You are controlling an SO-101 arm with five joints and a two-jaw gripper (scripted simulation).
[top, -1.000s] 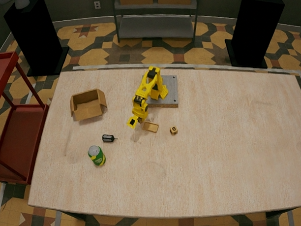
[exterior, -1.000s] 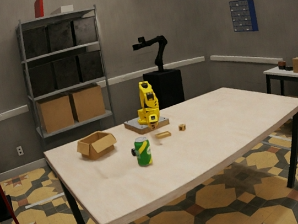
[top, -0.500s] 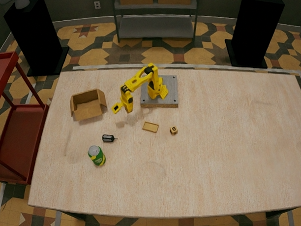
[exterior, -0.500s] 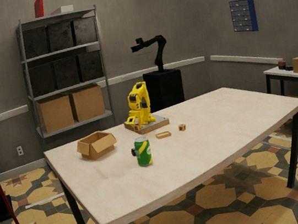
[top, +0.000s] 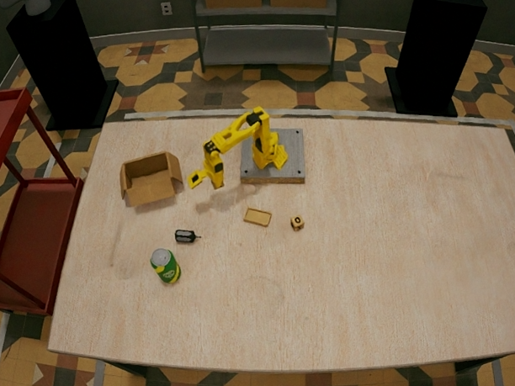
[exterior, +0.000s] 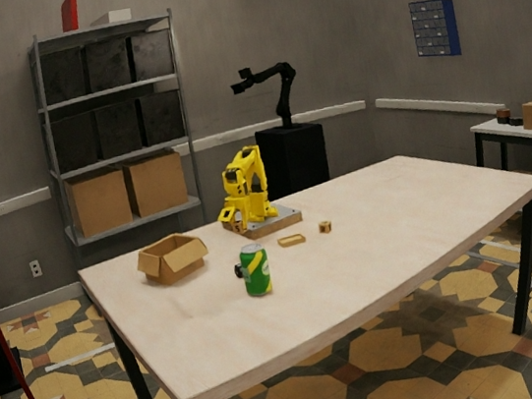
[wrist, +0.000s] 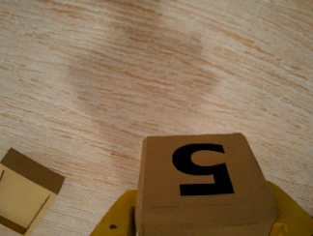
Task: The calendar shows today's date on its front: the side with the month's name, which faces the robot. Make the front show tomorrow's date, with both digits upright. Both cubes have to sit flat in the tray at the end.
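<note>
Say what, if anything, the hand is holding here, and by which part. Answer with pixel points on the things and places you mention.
The hand [top: 207,187] [exterior: 237,227] [wrist: 205,213] holds a number cube [exterior: 237,227] [wrist: 193,203], gripped by two opposite sides, with the 5 face left uncovered.

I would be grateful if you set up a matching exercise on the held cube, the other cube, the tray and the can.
1. held cube
2. other cube
3. tray
4. can

A. green and yellow, standing upright
B. on the table, a 0 on top
C. with no cube in it
D. in the gripper, a 5 showing

Pairs: 1-D, 2-B, 3-C, 4-A
</note>
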